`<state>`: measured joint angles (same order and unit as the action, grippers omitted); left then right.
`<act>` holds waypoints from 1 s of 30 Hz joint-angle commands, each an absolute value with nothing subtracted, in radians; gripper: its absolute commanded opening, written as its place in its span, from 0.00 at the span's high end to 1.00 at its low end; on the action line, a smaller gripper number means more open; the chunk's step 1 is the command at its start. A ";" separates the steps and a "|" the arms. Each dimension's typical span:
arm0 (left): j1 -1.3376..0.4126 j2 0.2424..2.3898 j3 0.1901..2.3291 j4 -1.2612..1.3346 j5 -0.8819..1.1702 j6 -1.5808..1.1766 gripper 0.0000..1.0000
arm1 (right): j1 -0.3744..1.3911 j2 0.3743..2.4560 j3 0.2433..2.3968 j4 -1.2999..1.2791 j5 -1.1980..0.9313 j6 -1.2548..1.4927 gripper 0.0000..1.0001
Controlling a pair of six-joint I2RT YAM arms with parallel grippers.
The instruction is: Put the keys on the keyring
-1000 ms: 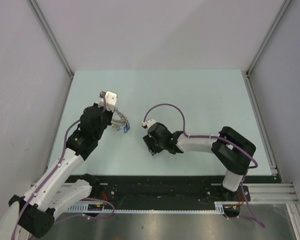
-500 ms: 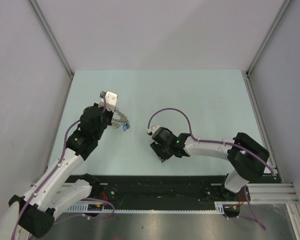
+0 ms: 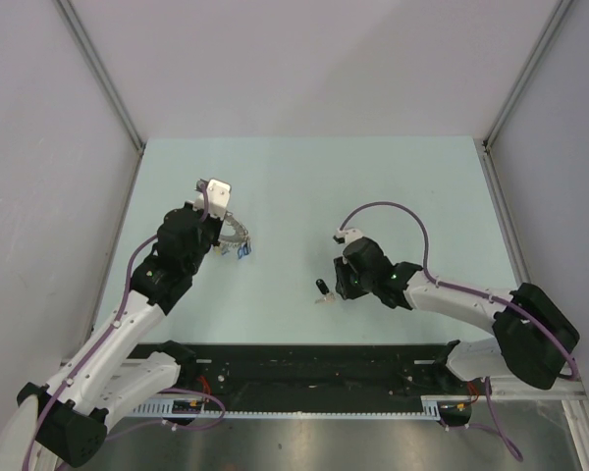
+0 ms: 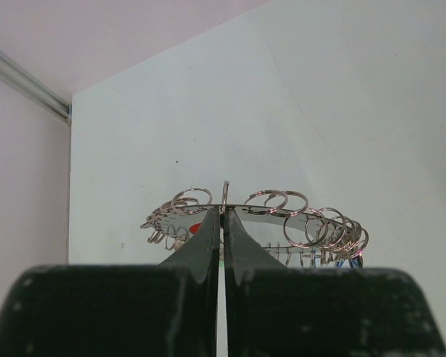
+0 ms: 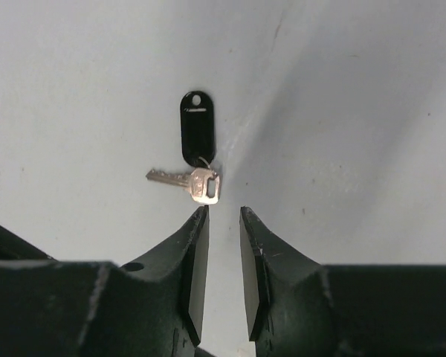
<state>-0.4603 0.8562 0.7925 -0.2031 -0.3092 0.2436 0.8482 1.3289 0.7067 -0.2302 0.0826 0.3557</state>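
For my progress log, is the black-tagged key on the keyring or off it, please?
Off: the black-tagged key lies on the table before the right end effector, apart from the keyring.

The desk [image 3: 373, 196] was a pale mint-green surface, matte and evenly lit, carrying only soft shadows. Plain white panels closed it in on three sides: a back wall [image 3: 314, 59], a left wall [image 3: 29, 177] and a right wall [image 3: 569, 216]. Grey aluminium profiles [image 3: 100, 74] ran along the seams where the panels met, slanting down to the desk's far corners. Another metal rail [image 3: 515, 245] bordered the desk's right edge. Along the near edge lay a black strip [image 3: 314, 361], and below it a brushed steel plate [image 3: 353, 444] gave back a dull sheen.
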 commanded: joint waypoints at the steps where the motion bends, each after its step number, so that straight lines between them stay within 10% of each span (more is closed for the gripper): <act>1: -0.454 0.841 0.796 -0.115 -0.296 0.242 1.00 | 0.802 1.339 0.664 -0.060 0.011 0.377 0.72; 30: -0.456 0.842 0.798 -0.117 -0.285 0.241 1.00 | 0.779 1.496 0.647 0.029 -0.061 0.367 0.76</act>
